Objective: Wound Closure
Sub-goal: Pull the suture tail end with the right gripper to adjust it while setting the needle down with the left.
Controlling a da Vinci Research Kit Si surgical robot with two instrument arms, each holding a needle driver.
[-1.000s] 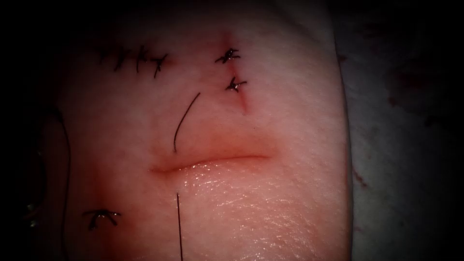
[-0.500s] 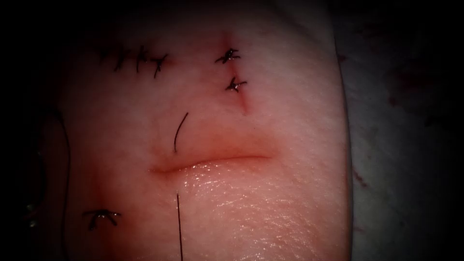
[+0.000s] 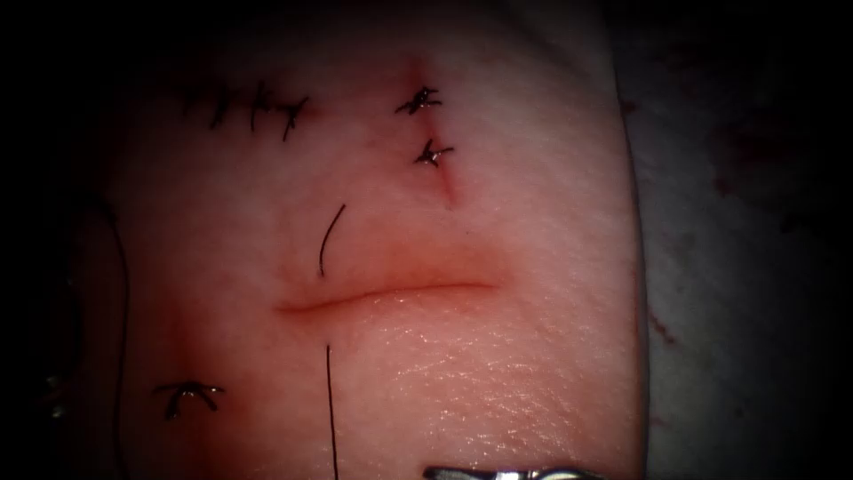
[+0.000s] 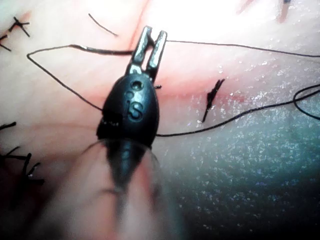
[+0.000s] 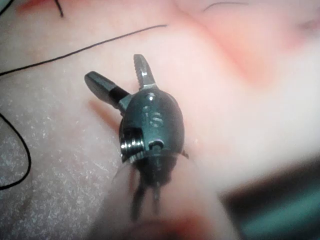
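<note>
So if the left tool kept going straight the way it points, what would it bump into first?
Most likely the thread lying across the tissue right at the left tool's open tips, though how high the tips sit above it is unclear.

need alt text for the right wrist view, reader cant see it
The right tool, its two jaws spread open and holding nothing, is over pale pink tissue. A dark thread crosses the tissue beyond the jaws, apart from them.
</note>
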